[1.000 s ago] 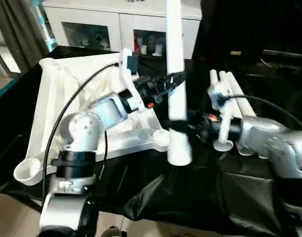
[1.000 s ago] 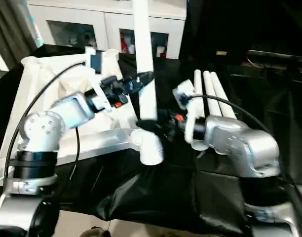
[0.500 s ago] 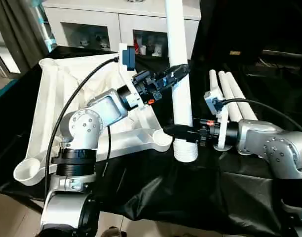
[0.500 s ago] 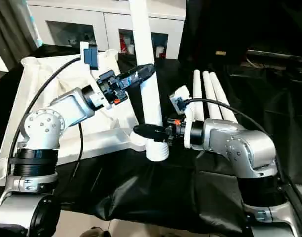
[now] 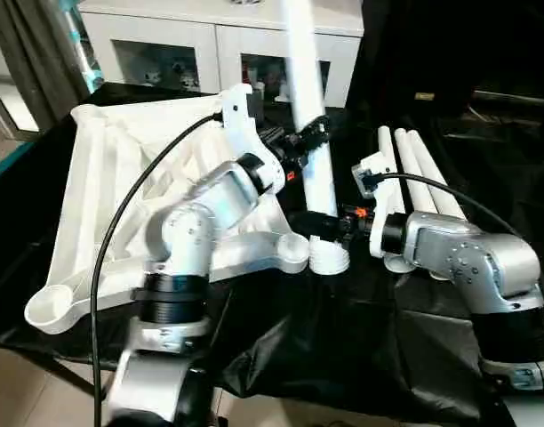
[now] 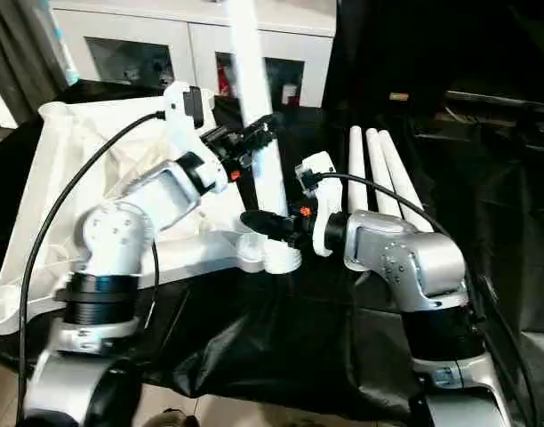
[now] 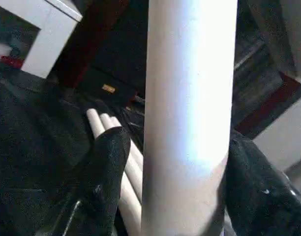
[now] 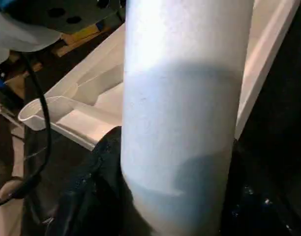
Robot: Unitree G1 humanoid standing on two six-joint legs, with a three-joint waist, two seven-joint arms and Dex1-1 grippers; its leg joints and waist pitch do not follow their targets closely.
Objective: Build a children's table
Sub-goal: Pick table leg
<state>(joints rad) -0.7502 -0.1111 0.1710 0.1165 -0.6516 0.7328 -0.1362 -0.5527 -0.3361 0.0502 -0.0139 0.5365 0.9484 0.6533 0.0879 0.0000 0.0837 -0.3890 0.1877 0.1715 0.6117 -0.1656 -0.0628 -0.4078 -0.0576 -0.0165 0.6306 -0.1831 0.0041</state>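
Observation:
The children's table top (image 5: 112, 178) lies upside down on the black cloth, its near corner socket (image 5: 290, 252) facing up. One white table leg (image 5: 309, 98) stands almost upright, its wide end (image 5: 330, 260) just right of that socket. My left gripper (image 5: 315, 133) straddles the leg high up, open: one finger (image 7: 104, 172) stands a little off the leg (image 7: 190, 123). My right gripper (image 5: 312, 222) is shut on the leg (image 8: 185, 123) low down, with a finger (image 8: 101, 196) pressed against it.
Three more white legs (image 5: 405, 169) lie side by side on the black cloth (image 5: 343, 338) just beyond my right arm. A white cabinet (image 5: 192, 44) with glass fronts stands behind the table. The cloth's front edge drops off near me.
The right gripper has closed on the leg's lower part. The left forearm has turned, and its fingers have eased off the leg. The leg's wide end has come closer to the corner socket.

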